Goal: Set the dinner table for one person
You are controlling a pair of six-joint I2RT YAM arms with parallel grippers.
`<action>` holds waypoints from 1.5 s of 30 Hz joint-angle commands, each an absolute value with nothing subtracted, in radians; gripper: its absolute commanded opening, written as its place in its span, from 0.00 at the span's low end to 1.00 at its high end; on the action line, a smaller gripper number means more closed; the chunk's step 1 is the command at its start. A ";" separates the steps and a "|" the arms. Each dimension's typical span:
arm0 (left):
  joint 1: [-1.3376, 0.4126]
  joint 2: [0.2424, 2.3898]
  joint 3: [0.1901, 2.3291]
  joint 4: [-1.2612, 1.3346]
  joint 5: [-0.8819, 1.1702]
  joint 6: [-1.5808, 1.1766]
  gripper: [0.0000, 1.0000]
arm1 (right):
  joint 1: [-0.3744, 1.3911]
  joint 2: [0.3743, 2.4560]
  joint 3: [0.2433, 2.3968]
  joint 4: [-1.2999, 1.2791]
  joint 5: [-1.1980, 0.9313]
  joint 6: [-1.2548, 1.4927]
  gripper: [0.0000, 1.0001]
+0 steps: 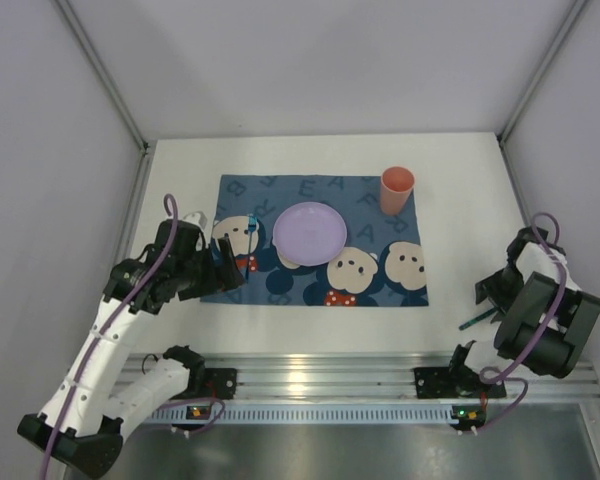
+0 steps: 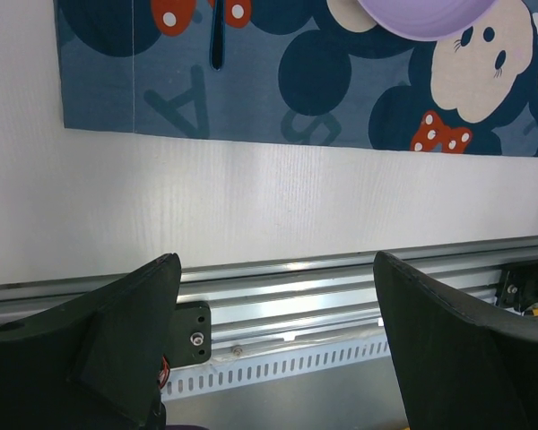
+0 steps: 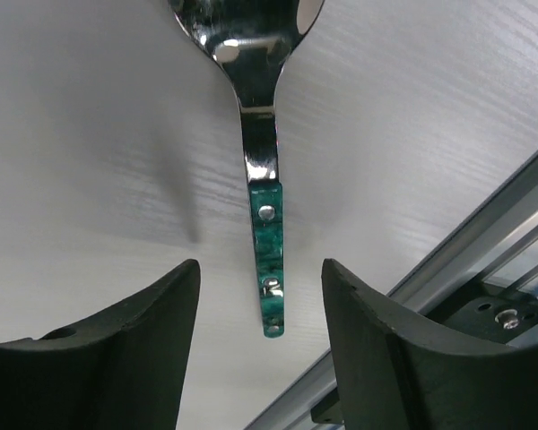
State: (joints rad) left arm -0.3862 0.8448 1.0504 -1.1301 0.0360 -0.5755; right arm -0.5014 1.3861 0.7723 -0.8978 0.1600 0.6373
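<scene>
The dinner table (image 1: 460,200) is a white tabletop with a blue cartoon placemat (image 1: 380,280) on it. On the mat lie a purple plate (image 1: 309,233), a pink cup (image 1: 396,190) at the far right corner, and a blue-handled utensil (image 1: 251,240) left of the plate. My left gripper (image 1: 228,268) is open and empty at the mat's left edge, near that utensil. My right gripper (image 3: 261,269) is open, its fingers on either side of the green handle of a spoon (image 3: 269,260) on the white table. The spoon's handle also shows in the top view (image 1: 473,322).
A metal rail (image 1: 320,375) with the arm bases runs along the near edge of the table and shows in the left wrist view (image 2: 341,296). White walls enclose the left, right and far sides. The plate's rim (image 2: 421,22) and the mat (image 2: 323,81) fill the top of the left wrist view.
</scene>
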 commanded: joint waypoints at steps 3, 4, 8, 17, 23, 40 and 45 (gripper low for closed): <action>-0.387 0.856 1.088 -1.147 0.017 -0.575 0.93 | -0.537 1.457 0.805 -0.805 0.235 0.649 0.56; -0.387 0.856 1.091 -1.146 0.015 -0.575 0.93 | -0.549 1.468 0.807 -0.799 0.238 0.643 0.56; -0.387 0.856 1.086 -1.154 0.009 -0.586 0.93 | -0.565 1.526 0.805 -0.756 0.244 0.627 0.46; -0.387 0.851 1.074 -1.160 -0.032 -0.610 0.93 | -0.565 1.591 0.808 -0.701 0.204 0.600 0.00; -0.385 0.848 1.051 -1.149 -0.034 -0.623 0.93 | -0.552 1.462 0.870 -0.784 0.204 0.592 0.00; -0.387 0.881 1.019 -1.062 -0.006 -0.660 0.93 | 0.530 1.598 1.911 -1.126 0.508 0.687 0.00; -0.387 0.830 1.022 -1.098 -0.043 -0.673 0.93 | 0.591 1.713 1.818 -1.051 0.368 0.664 0.00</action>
